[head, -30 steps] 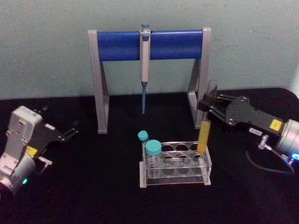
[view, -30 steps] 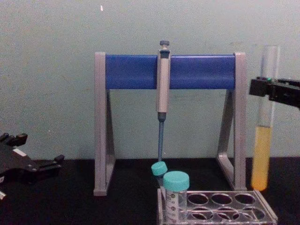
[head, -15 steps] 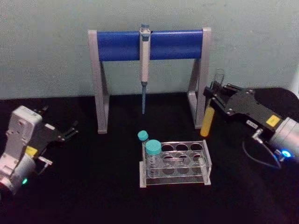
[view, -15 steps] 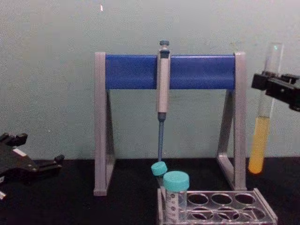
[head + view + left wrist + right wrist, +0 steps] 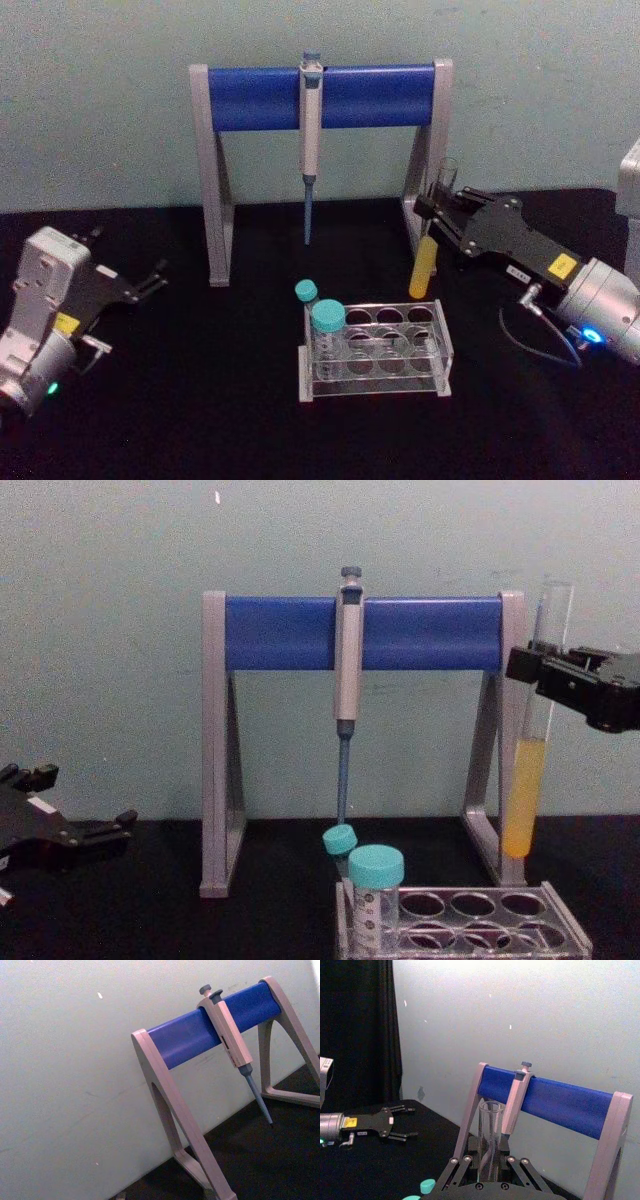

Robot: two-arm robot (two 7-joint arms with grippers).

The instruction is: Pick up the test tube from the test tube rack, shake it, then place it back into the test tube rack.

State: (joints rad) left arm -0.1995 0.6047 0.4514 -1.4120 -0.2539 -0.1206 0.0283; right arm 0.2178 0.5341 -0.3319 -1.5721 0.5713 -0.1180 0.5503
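Yellow-orange liquid is filling the lower part of the long, clear glass test tube [image 5: 423, 268], which is hanging slightly tilted above the black table [image 5: 200, 400], just behind the back right corner of the low clear plastic test tube rack [image 5: 372, 334] and clear of its holes. The right gripper [image 5: 432, 208] is clamping the tube's upper part. The left gripper [image 5: 152, 280] is resting near the table's left edge, fingers spread and holding nothing. Two short teal-capped tubes [image 5: 327, 318] are standing at the rack's left end.

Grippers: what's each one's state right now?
Left gripper: open, holding nothing.
Right gripper: shut on the long clear glass test tube with yellow-orange liquid.
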